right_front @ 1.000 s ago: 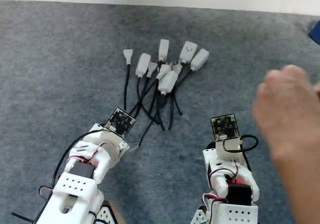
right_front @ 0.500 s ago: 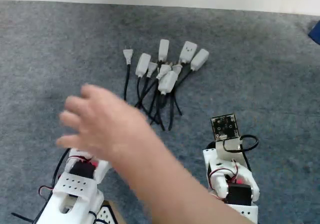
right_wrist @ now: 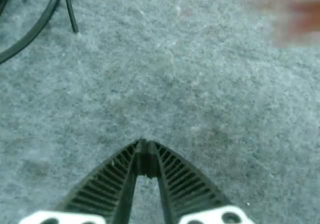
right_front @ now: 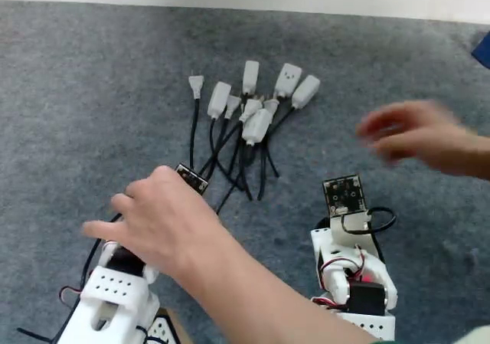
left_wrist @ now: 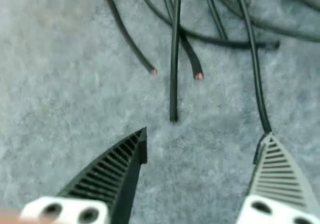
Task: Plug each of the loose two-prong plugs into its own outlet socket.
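Note:
Several white plugs and outlet sockets (right_front: pixel 257 126) lie in a cluster on the grey carpet, their black cords (right_front: pixel 230 160) fanning toward the arms. A small two-prong plug (right_front: pixel 197 84) lies at the cluster's left edge, and a socket (right_front: pixel 288 80) at its far right. My left gripper (left_wrist: pixel 205 139) is open just above the carpet, with the cut cord ends (left_wrist: pixel 173 117) a little ahead of its fingertips and nothing between them. My right gripper (right_wrist: pixel 145 146) is shut and empty over bare carpet, to the right of the cords (right_wrist: pixel 70 12).
A person's hand (right_front: pixel 164 221) rests on top of the left arm, covering most of it. A second hand (right_front: pixel 417 133) hovers over the carpet to the right of the cluster, and it appears as a blur (right_wrist: pixel 290 12) in the right wrist view.
The hand over the left arm has drawn back toward the arm's base and settled on it. A second hand has come in from the right. Plugs and right arm stay put.

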Robot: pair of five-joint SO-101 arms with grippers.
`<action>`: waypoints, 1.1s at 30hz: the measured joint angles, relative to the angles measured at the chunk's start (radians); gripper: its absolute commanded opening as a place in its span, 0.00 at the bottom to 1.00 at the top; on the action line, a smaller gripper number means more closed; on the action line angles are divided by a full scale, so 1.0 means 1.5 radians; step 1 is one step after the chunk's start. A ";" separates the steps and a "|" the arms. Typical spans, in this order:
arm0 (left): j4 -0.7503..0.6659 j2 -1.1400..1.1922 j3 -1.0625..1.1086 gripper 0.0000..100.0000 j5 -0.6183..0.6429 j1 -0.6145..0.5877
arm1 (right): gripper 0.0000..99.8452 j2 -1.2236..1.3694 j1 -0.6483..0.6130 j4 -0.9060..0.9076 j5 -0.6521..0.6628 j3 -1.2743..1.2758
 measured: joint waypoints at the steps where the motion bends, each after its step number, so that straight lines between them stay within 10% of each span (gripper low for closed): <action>1: 0.000 0.000 -0.001 0.34 0.000 0.000 | 0.01 0.000 0.000 0.000 0.000 0.000; 33: -0.001 0.000 -0.001 0.34 0.002 0.000 | 0.01 0.000 0.000 0.000 0.000 0.000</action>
